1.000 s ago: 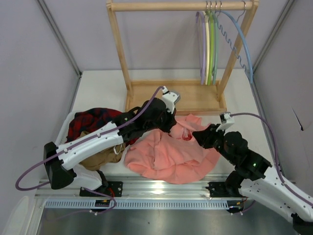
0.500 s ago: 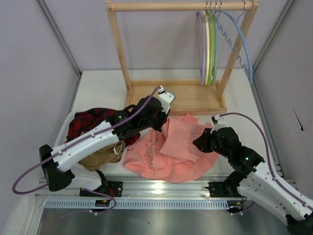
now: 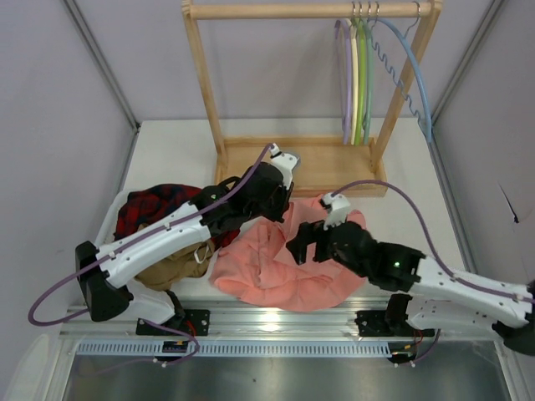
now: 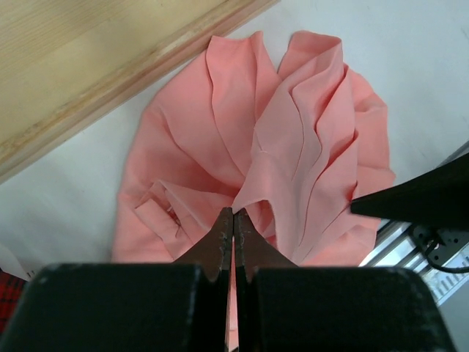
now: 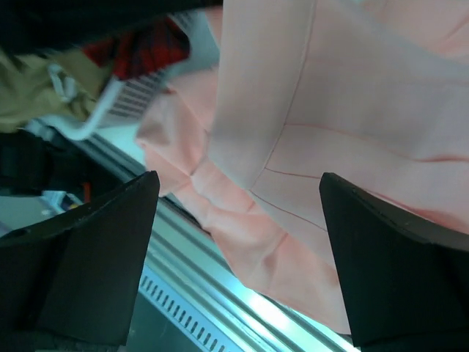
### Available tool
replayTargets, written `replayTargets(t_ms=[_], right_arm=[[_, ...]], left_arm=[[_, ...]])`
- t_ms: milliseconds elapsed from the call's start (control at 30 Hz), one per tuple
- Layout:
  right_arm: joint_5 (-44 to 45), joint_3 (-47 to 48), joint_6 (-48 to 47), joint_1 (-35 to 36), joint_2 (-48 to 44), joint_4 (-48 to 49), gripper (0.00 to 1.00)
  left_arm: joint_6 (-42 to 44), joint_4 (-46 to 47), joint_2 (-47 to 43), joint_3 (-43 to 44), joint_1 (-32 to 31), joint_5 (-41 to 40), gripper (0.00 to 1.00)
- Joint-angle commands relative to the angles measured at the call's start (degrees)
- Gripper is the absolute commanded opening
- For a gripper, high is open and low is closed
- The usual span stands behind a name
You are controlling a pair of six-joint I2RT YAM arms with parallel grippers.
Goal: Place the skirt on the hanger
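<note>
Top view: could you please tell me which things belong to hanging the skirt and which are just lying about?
Job: skirt, pinched in the shut left hand; lilac hanger.
Lying about: plaid garment; tan garment; blue hanger; cream hanger; green hanger.

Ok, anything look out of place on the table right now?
The skirt lies crumpled, its near edge reaching the metal rail at the front of the table. The left hand pinches one fold; the hanger hangs on the rack, unused.
</note>
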Motion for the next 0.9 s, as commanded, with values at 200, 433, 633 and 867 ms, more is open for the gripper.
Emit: replayTargets(t_ms=[200,433,633,867], right_arm=[[34.22,7.54,18.63,10.14,19.82,-4.10,0.94],[38.47,6.23,20.49,9.71,22.56,2.21,0.82],[38.74,6.14,22.15,7.16,20.81,-3.21,0.45],[33.91,1.32,18.92,6.72,10.89,-6.40,0.00]], left_arm=[[-5.80,3.66,-0.36,2.50,-0.20,-1.19,0.00],[-7.03,4.54,-2.82,-0.93,-0.20,-1.02,0.00],[-7.12,4.45,-4.31,-2.25,-0.11,-1.98,0.00],[-3.44,4.36,-3.87,-1.81,-0.11,-2.68,0.00]])
